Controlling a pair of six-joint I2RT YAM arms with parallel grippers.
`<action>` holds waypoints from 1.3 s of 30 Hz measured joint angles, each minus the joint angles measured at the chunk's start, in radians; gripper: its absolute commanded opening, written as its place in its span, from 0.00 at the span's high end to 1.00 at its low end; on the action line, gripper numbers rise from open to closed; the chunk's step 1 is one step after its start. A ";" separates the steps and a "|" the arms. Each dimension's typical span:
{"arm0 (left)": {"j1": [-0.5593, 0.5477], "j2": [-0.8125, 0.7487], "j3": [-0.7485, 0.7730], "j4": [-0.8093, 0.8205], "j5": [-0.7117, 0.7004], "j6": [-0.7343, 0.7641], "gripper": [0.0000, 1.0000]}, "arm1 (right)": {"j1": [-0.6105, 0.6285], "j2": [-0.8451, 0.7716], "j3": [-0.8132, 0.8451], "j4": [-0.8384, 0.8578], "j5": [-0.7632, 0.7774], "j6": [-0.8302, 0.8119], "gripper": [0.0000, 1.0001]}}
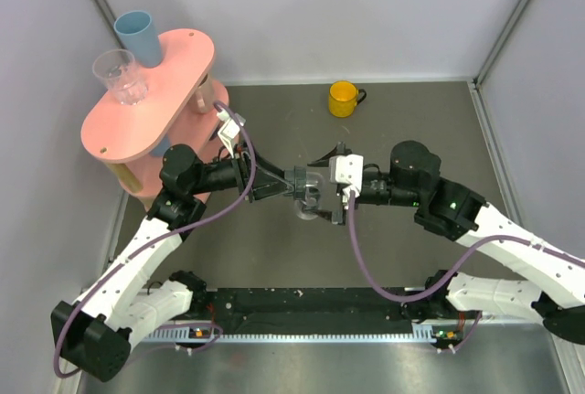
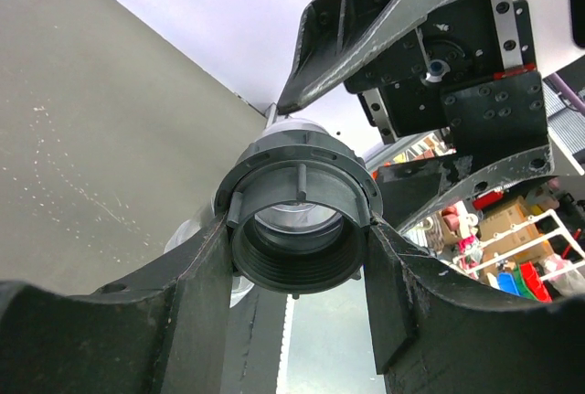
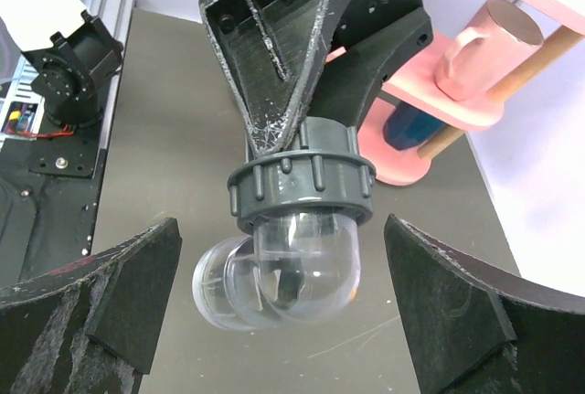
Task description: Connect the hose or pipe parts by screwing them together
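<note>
Well, over the middle of the dull grey table (image 1: 274, 257) the left gripper (image 2: 300, 240) is closed partway on a dark grey plastic nut (image 2: 302, 186), its black fingers pressed flat against the ribbed outer wall. Coarse threads ring the nut's inside. A clear elbow (image 3: 292, 271), smooth and glossy with a rounded dome and a second round mouth off to one side, pokes out of the nut's far end. The right gripper (image 3: 281, 229) faces it with scuffed black fingers spread wide on either side, touching nothing. A yellow mug (image 1: 343, 98) stands well apart near the back wall, and a pink oval shelf (image 1: 164, 92) stands at the back left
</note>
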 measured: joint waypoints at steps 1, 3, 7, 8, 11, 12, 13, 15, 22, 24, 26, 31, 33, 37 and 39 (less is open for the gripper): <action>0.000 0.000 0.000 0.002 0.000 -0.005 1.00 | 0.002 0.007 0.000 0.003 -0.004 -0.005 0.09; 0.000 0.002 0.000 0.011 0.000 -0.018 1.00 | 0.010 0.021 0.000 0.010 -0.007 -0.016 0.10; 0.000 0.005 -0.001 0.024 0.005 -0.042 1.00 | 0.030 0.034 0.000 0.023 0.011 -0.044 0.12; 0.000 0.006 -0.001 0.028 0.008 -0.048 1.00 | 0.035 0.035 0.000 0.026 0.016 -0.052 0.12; 0.000 0.008 -0.001 0.043 0.012 -0.063 1.00 | 0.050 0.041 0.000 0.043 0.032 -0.069 0.18; 0.000 0.009 -0.001 0.046 0.013 -0.069 1.00 | 0.055 0.043 0.000 0.050 0.040 -0.074 0.20; 0.000 0.009 -0.001 0.050 0.015 -0.074 1.00 | 0.057 0.045 0.000 0.056 0.045 -0.079 0.24; 0.000 0.009 -0.001 0.054 0.018 -0.079 1.00 | 0.058 0.047 0.000 0.068 0.051 -0.082 0.40; 0.006 0.008 -0.035 0.137 0.060 -0.063 1.00 | 0.058 0.055 0.001 0.093 0.077 -0.029 0.86; 0.011 0.008 -0.068 0.202 0.087 -0.036 1.00 | 0.051 0.068 0.014 0.068 0.065 0.017 0.95; 0.016 0.009 -0.099 0.273 0.113 0.018 1.00 | 0.033 0.092 0.042 0.027 0.024 0.082 1.00; 0.013 0.007 -0.153 0.402 0.185 0.281 1.00 | -0.030 0.138 0.074 -0.020 -0.095 0.272 1.00; 0.004 0.003 -0.164 0.420 0.215 0.410 1.00 | -0.049 0.145 0.074 -0.024 -0.132 0.338 1.00; -0.029 -0.032 -0.174 0.371 0.241 0.777 1.00 | -0.092 0.152 0.073 -0.032 -0.215 0.479 1.00; -0.056 -0.047 -0.169 0.313 0.237 0.923 1.00 | -0.105 0.152 0.072 -0.037 -0.237 0.528 1.00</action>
